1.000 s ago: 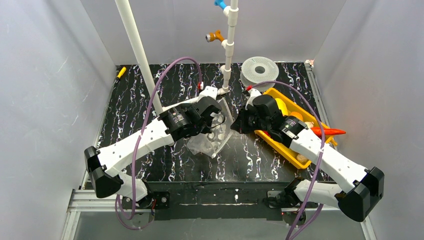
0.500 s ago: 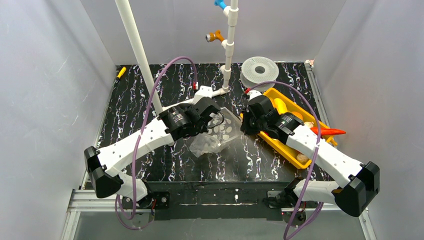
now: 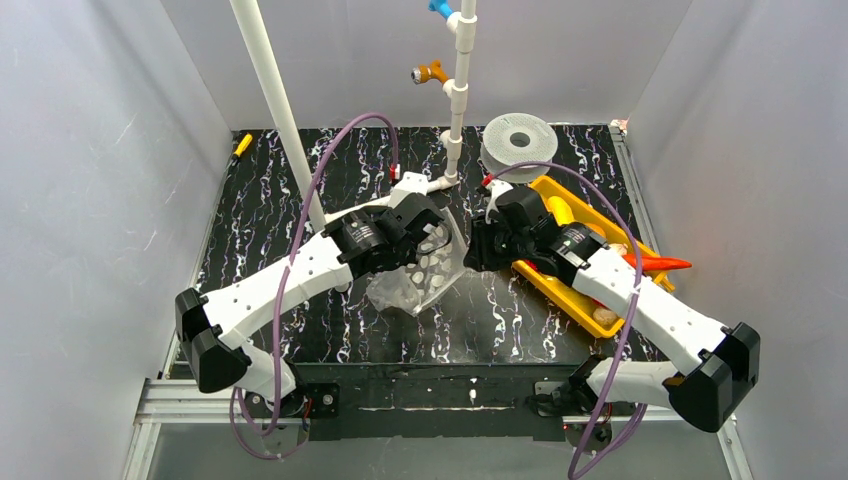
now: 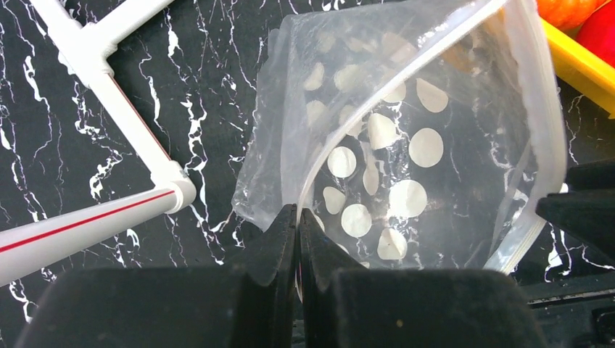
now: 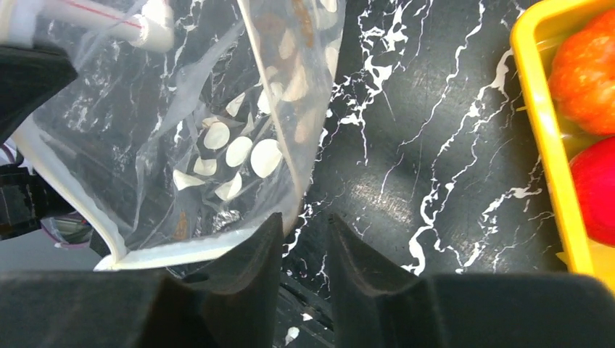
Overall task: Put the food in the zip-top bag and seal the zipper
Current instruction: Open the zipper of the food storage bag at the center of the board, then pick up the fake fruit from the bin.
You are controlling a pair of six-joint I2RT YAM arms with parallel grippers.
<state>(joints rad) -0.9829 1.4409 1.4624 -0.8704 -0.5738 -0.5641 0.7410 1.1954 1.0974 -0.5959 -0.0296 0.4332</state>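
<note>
While left fingers pinch the bag rim above the surface and right fingers stand narrowly parted at its zipper, the right should grip the far rim, spreading the mouth for food lying in the tray.

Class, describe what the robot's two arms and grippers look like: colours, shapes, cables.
The left arm and right arm are white tubular links joined by bulky black joint housings. A purple cable loops along each. The left gripper and right gripper each have two matte black, wedge-shaped fingers. No markings are legible.
</note>
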